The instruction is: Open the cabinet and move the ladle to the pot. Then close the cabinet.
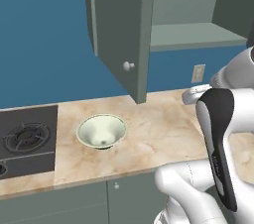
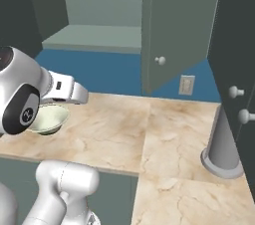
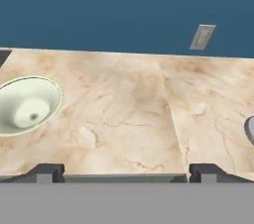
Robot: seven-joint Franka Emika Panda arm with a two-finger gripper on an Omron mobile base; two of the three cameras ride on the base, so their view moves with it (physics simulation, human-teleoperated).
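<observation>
So the cabinet (image 1: pixel 119 29) is already open: its door swings out over the counter (image 1: pixel 158 134), round knob (image 1: pixel 128 66) facing the room. In the right base view the same door (image 2: pixel 172 25) hangs at an angle with the shelf (image 2: pixel 94 37) behind it, and that shelf looks bare from here. I can't spot the ladle or the pot anywhere, so no idea where they sit.

The claw (image 3: pixel 126 172) is wide open and holding nothing. In the hand view its two dark tips stand far apart at the bottom, looking down over the marble counter toward the blue wall (image 3: pixel 99 10) and the outlet (image 3: pixel 202 36). It hangs above the counter, not touching anything.

The pale green-white bowl (image 1: pixel 101 131) sits on the counter just right of the stove (image 1: pixel 27 139), below the open door. In the hand view the bowl (image 3: pixel 27 104) is off to the left of the claw, well apart from it.

On the right side of the counter there's a grey pillar thing with a round base (image 2: pixel 223 154), next to a dark panel with two pale knobs (image 2: pixel 239 104).
</observation>
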